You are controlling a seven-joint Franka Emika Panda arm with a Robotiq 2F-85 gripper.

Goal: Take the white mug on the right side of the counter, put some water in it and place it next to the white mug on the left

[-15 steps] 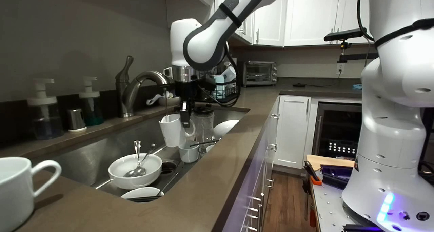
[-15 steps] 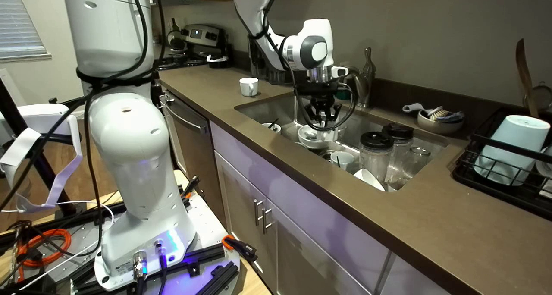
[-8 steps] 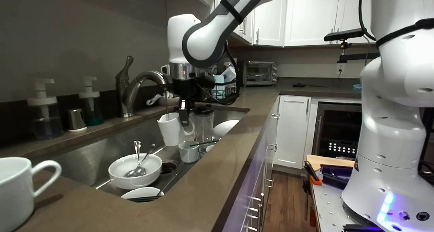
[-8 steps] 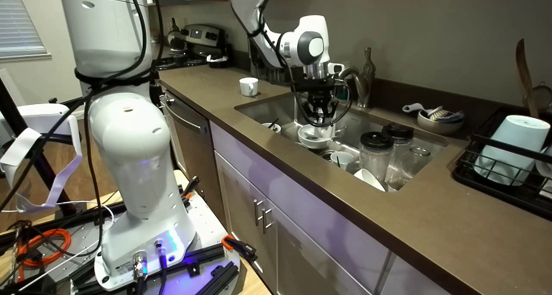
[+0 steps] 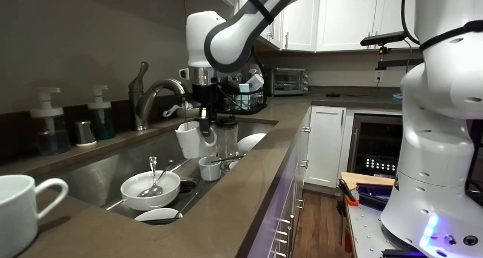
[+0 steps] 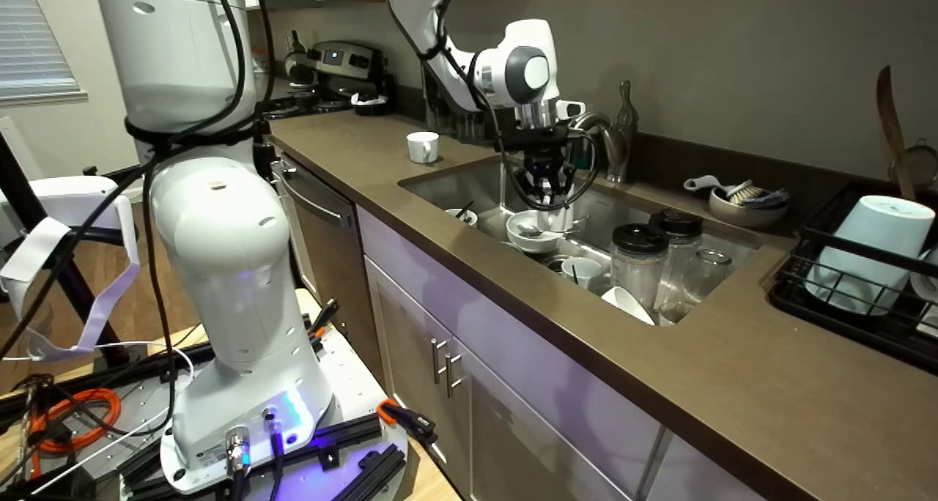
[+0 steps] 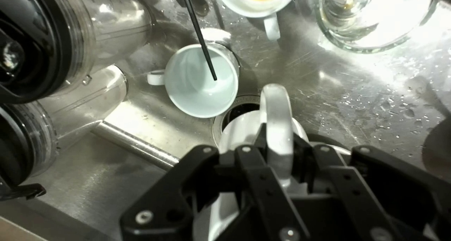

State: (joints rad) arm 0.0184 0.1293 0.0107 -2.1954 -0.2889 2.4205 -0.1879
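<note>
1. In an exterior view, here it is: the gripper [image 5: 205, 130] pinches the held mug [image 5: 189, 142] by its handle, out over the sink [image 5: 90, 184], between the front edge and the back strip of the worktop [image 5: 230, 201]. The mug is tilted, mouth leaning toward the faucet [image 5: 141, 107]!
2. And there's water [image 5: 185, 114], a thin stream dropping from the faucet to that mouth; the level inside is hidden.
3. Down at the worktop's near end, the standing mug [image 5: 15, 212] sits upright, well apart from the action. In the sink, a white bowl [image 5: 132, 203] cradles a spoon [image 5: 153, 191].
4. In an exterior view, the held mug [image 6: 555, 220] hangs above the sink, while the standing mug [image 6: 423, 147] waits on the worktop, just beside the sink's left edge. Black-lidded jars [image 6: 636, 277] crowd the sink's right end.
5. Wrist view now: fingers [image 7: 301, 149] clamp the handle from both sides! Near it, a pale mug [image 7: 186, 82] with a black stick [image 7: 197, 29] poking in.
</note>
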